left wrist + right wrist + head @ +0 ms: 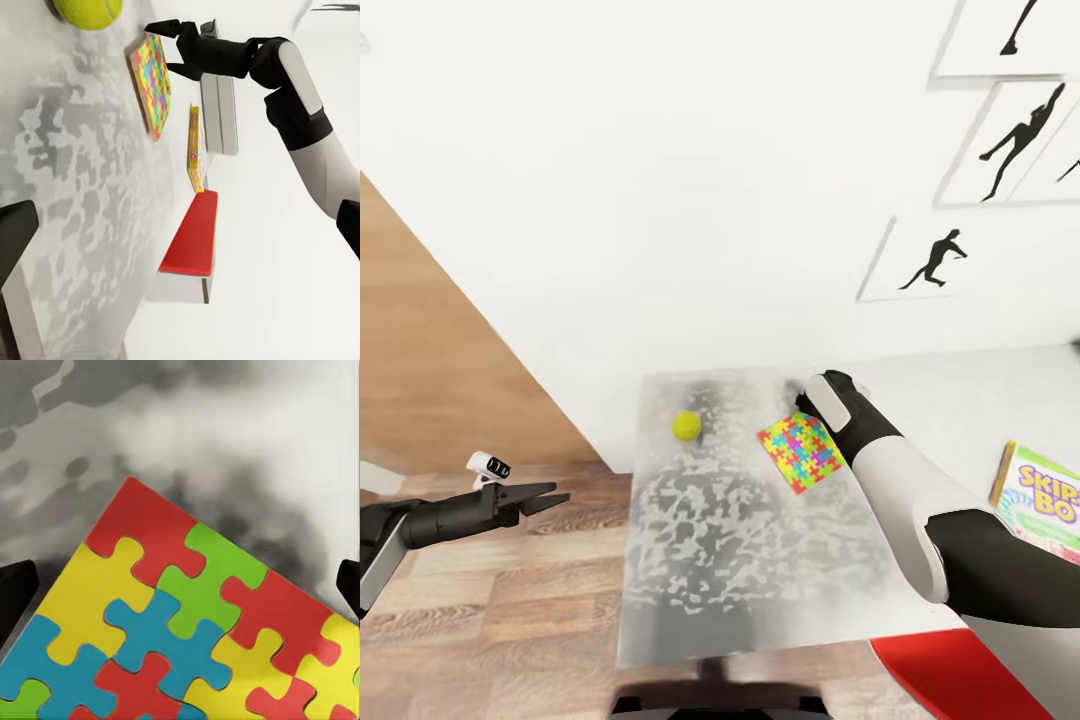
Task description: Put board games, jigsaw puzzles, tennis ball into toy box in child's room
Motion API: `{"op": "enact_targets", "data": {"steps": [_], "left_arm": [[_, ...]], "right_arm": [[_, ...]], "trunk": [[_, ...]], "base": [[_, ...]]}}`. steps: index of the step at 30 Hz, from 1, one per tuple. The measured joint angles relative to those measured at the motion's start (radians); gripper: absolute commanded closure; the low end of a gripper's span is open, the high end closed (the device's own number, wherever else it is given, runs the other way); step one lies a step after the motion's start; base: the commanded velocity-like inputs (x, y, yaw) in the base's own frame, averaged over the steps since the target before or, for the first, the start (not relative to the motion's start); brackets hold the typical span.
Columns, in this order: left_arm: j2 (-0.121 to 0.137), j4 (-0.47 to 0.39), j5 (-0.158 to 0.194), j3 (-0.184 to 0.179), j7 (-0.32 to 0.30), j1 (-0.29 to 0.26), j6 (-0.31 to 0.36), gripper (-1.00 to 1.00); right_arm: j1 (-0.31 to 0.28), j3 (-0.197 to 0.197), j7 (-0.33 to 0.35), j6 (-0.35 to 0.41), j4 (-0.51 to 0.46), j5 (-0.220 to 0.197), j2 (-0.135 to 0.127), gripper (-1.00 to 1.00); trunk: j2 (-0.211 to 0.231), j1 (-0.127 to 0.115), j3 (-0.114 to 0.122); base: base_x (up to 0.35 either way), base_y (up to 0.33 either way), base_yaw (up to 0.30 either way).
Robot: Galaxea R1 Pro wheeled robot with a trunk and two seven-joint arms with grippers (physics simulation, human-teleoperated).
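Red chair seat sits nearest, under the worktop. Left gripper hangs open and empty over the floor. Farther on, right gripper spreads open above a jigsaw puzzle, tennis ball beside it.

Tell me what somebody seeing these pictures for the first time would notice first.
The bright multicolour jigsaw puzzle lying flat on the mottled grey-white table, with the right gripper poised at its far edge. Just to its left sits the small yellow-green tennis ball. A SKIP-BO board game lies at the right edge of the head view.
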Motion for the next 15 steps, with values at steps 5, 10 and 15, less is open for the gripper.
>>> {"op": "enact_targets", "data": {"steps": [5, 10, 15], "left_arm": [[0.000, 0.000, 0.000, 0.001, 0.000, 0.000, 0.000, -1.00], [0.000, 0.000, 0.000, 0.001, 0.000, 0.000, 0.000, -1.00], [0.000, 0.000, 0.000, 0.001, 0.000, 0.000, 0.000, -1.00]], "right_arm": [[0.000, 0.000, 0.000, 0.000, 0.000, 0.000, 0.002, -1.00], [0.000, 0.001, 0.000, 0.001, 0.000, 0.003, 0.002, -1.00], [0.000, 0.000, 0.000, 0.000, 0.000, -0.001, -0.001, -1.00]], "trunk": [[0.000, 0.000, 0.000], [0.000, 0.000, 0.000], [0.000, 0.000, 0.000]], "base": [[-0.174, 0.057, 0.000], [-0.183, 0.170, 0.000], [-0.170, 0.060, 0.000]]}}
